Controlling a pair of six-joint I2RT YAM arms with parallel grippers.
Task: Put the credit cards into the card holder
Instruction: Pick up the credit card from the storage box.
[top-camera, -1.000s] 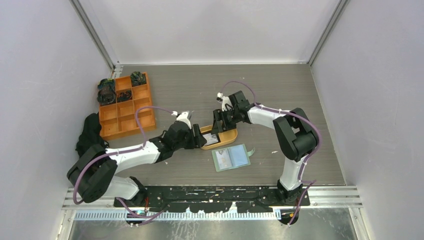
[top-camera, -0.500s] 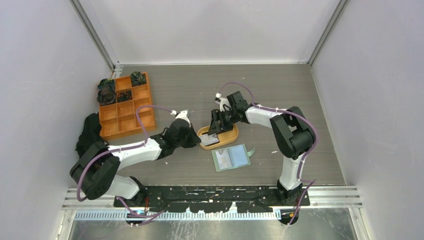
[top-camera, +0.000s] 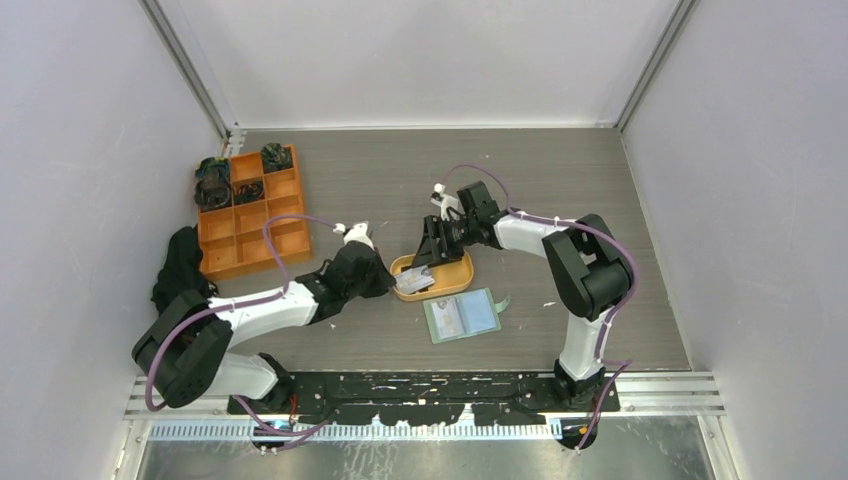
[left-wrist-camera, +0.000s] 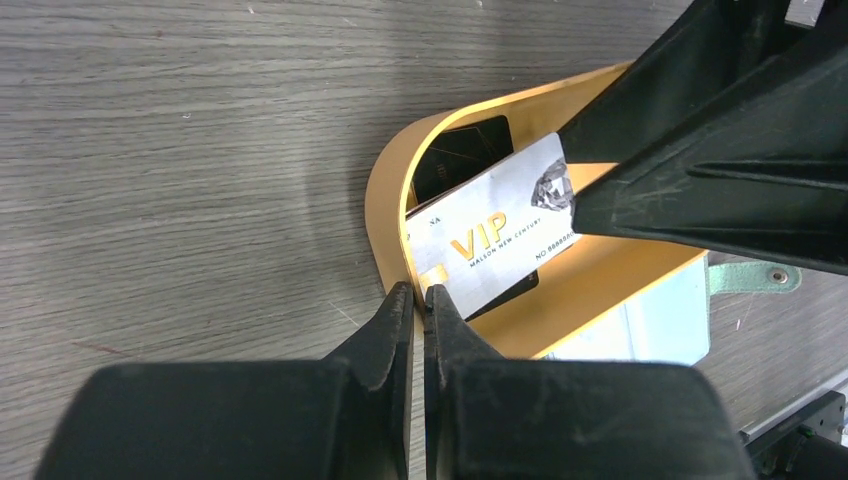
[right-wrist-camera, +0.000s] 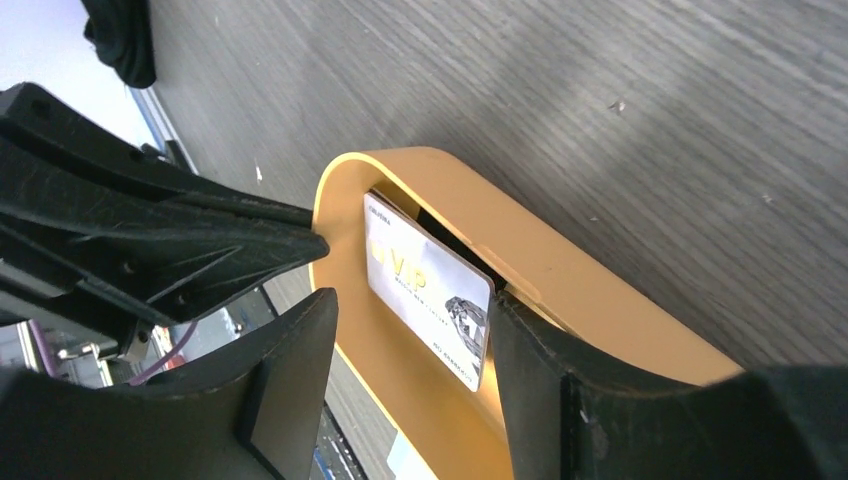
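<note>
A silver VIP credit card lies tilted in the orange oval tray, on top of a black card. My left gripper is shut, its tips at the tray's left rim by the card's chip corner. I cannot tell whether they pinch the corner or the rim. My right gripper is open over the tray. The silver card leans its far end against one of its fingers. The green card holder lies open on the table just in front of the tray.
An orange grid organiser with dark items in its far cells stands at the back left. A black cloth lies next to it by the left wall. The card holder's snap tab points right.
My left gripper has shut and drawn back a little to the left. The right gripper has shifted left over the tray, and the silver card is still at the tray's left end.
</note>
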